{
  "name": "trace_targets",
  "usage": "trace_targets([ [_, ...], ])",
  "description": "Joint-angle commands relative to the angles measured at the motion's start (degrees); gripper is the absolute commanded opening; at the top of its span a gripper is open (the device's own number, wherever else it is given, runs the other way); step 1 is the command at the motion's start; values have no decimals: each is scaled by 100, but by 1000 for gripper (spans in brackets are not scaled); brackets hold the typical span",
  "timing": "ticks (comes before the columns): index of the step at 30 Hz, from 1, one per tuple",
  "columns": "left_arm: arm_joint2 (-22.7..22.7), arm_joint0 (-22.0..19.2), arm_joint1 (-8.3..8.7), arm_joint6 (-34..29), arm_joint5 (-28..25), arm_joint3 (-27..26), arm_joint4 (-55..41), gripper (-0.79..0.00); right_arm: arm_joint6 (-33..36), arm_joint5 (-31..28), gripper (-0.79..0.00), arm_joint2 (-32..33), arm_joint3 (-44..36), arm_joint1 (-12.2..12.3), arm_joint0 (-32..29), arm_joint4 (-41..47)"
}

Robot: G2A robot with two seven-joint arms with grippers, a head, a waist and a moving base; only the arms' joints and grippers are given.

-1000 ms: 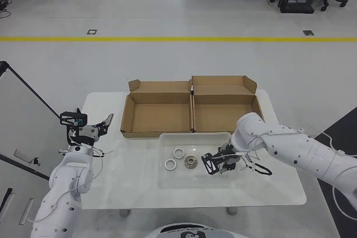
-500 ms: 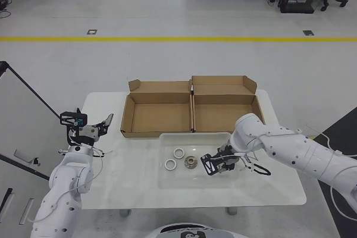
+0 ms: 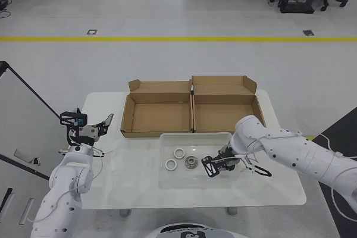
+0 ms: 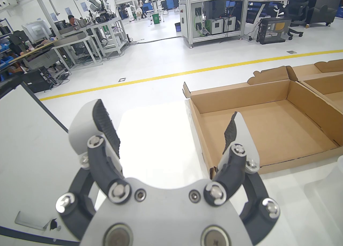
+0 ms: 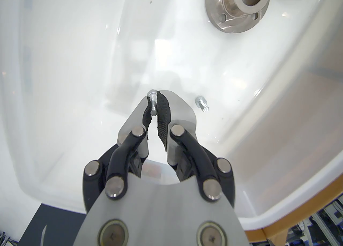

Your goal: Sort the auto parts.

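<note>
**A:** Where's the bolt?

**B:** The bolt [image 5: 152, 106] is pinched between the closed fingertips of the right gripper [image 5: 155, 98]. Its head shows at the tips, low over the tray floor. I cannot tell whether it touches the floor.

**A:** Any more like it?

**B:** A loose bolt [image 5: 201, 103] lies on the tray floor just beside those fingertips, not touching them.

**A:** Set me a clock.

**B:** Take the top view, with 12 pointing away from the robot. From the right gripper, the flange [image 3: 188, 162] lies near at 9 o'clock, hub up. From the flange, two rings [image 3: 175, 153] [image 3: 167, 165] lie close by, one at 10 o'clock and the other at 9.

**A:** And what holds all that?

**B:** The white tray [image 3: 196, 178], which sits on the table [image 3: 119, 178]. At the tray's 12 o'clock two open boxes [image 3: 157, 117] [image 3: 223, 116] stand side by side, walls touching, with their flaps raised on the far side.

**A:** The other arm?

**B:** The left gripper [image 4: 166, 109] hangs over the table's edge, between 9 and 10 o'clock from the tray and well apart from it. Its fingers are spread wide, and it faces past the left side of the nearer box.
</note>
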Motion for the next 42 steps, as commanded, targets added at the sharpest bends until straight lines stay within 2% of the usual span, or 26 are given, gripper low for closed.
trace_targets([
  [1, 0, 0, 0, 0, 0, 0, 0, 0, 0, 0, -785, 0, -31, 9, 14, 5],
  [10, 0, 0, 0, 0, 0, 0, 0, 0, 0, 0, -785, 0, -444, 110, 356, 89],
  [22, 0, 0, 0, 0, 0, 0, 0, 0, 0, 0, -785, 53, -1290, 482, 1175, 984],
  [30, 0, 0, 0, 0, 0, 0, 0, 0, -1, 0, -785, 316, -1470, 655, 1536, 1527],
  [35, 0, 0, 0, 0, 0, 0, 0, 0, -40, 0, -785, 416, -1396, 650, 1679, 1710],
  [42, 0, 0, 0, 0, 0, 0, 0, 0, -477, 0, -785, 305, -1103, 469, 1868, 1531],
])
